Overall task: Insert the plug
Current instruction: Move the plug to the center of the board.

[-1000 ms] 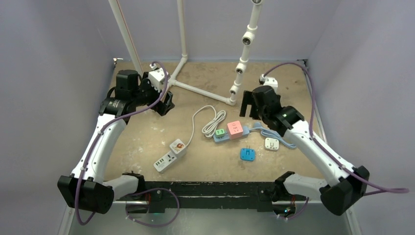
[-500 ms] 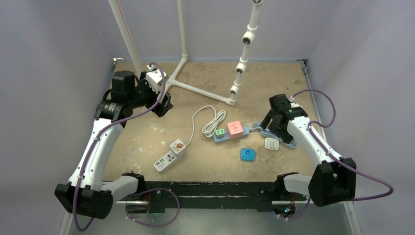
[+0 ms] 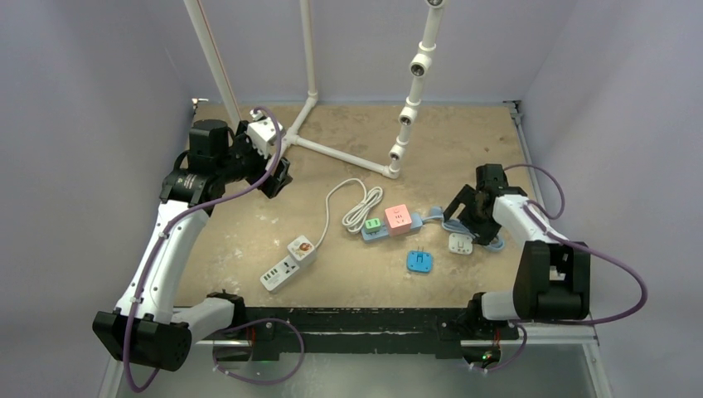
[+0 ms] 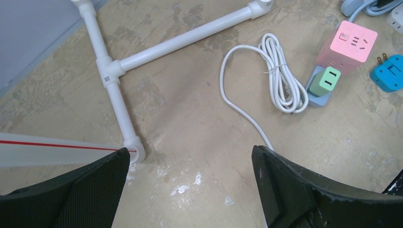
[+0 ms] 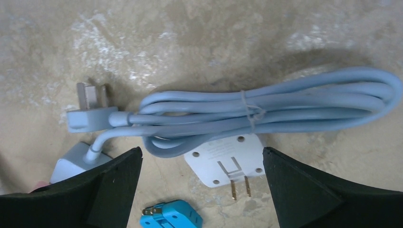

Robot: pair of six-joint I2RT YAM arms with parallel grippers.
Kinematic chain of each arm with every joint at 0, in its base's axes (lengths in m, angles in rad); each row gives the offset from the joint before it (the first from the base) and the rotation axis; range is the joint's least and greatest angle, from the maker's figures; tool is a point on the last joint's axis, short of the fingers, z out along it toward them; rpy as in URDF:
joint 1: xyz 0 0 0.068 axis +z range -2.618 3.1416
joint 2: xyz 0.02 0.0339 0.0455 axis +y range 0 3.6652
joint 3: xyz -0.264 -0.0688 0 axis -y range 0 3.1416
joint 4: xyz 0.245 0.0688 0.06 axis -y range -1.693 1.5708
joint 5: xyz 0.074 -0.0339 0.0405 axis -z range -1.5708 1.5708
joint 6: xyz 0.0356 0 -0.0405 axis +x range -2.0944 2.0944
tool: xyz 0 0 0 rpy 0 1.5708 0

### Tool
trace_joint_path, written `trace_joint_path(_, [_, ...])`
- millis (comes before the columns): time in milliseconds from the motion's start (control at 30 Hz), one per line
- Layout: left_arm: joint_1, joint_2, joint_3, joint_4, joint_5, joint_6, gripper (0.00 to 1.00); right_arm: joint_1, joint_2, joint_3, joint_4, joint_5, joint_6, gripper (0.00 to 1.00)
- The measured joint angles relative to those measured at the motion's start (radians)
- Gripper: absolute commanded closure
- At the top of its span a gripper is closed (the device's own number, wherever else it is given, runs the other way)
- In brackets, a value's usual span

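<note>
A white two-pin plug [image 5: 228, 161] lies pins-up on the table, partly under a coiled grey-blue cord [image 5: 266, 109]. My right gripper [image 5: 202, 152] hangs open just above it, one finger on either side. In the top view that gripper [image 3: 464, 212] is over the white plug [image 3: 460, 244]. A blue plug [image 3: 419, 261] lies to its near left. The light-blue power strip [image 3: 390, 222] carries a pink socket cube [image 4: 349, 45] and a green plug [image 4: 325, 80]. My left gripper [image 3: 278, 174] stands open and empty over bare table at the far left.
A white power strip [image 3: 288, 262] lies front left, its white cord [image 4: 280, 80] coiled beside the light-blue strip. A white pipe frame [image 4: 114, 80] crosses the far table, with uprights [image 3: 412, 83] behind. The cord's grey three-pin plug [image 5: 90, 111] lies at its left end.
The right arm has folded back and swung its gripper right and down, from above the pink cube to over the grey-blue cord and white plug. The left arm barely moved.
</note>
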Motion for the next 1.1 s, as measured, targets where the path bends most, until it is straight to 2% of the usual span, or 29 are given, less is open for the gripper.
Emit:
trace_joint_path(200, [0.000,0.000,0.000,0.006,0.000,0.000,0.01,0.000,0.022,-0.008,0.073,-0.130,-0.050,0.02])
trace_joint_path(533, [0.000,-0.003,0.000,0.014,0.000,-0.002,0.01,-0.006,-0.026,-0.045,0.110,-0.166,-0.059,0.08])
trace_joint_path(667, [0.000,-0.003,0.000,0.015,0.002,-0.004,0.01,-0.004,-0.063,-0.013,0.020,-0.147,-0.050,0.05])
trace_joint_path(800, [0.000,-0.003,0.000,0.021,0.010,-0.005,0.01,-0.004,-0.084,0.103,-0.066,-0.029,-0.055,0.02])
trace_joint_path(900, [0.000,-0.003,0.000,0.023,0.015,-0.008,0.01,-0.004,-0.059,0.129,-0.069,0.015,-0.078,0.01])
trace_joint_path(1100, [0.000,-0.009,0.000,0.028,0.037,-0.023,0.01,-0.004,0.085,0.129,-0.103,-0.013,-0.167,0.01])
